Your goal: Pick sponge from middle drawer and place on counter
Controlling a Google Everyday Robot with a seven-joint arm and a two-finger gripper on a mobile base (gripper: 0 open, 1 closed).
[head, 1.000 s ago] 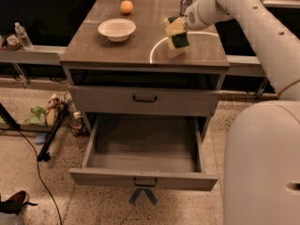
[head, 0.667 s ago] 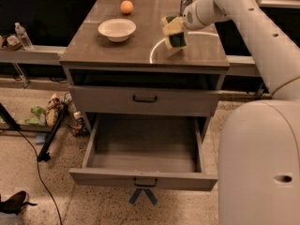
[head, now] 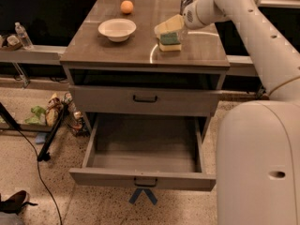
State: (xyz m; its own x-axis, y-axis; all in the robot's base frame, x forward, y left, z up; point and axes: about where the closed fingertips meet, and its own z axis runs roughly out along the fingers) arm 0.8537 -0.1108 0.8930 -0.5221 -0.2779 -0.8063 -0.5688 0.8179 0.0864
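One white arm reaches in from the upper right and bends down to the counter (head: pixel 112 53), its gripper (head: pixel 169 31) directly over the sponge (head: pixel 169 39) on the counter's right side; it is open and does not clamp the sponge. Below, the middle drawer (head: pixel 145 149) stands open

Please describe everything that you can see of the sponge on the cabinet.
The small rectangular sponge has a dark green layer over a pale yellow one. It appears to rest flat on the glossy grey-brown counter top, toward the right in the camera view, beside a bright curved light streak. The robot's tool is just above its top.
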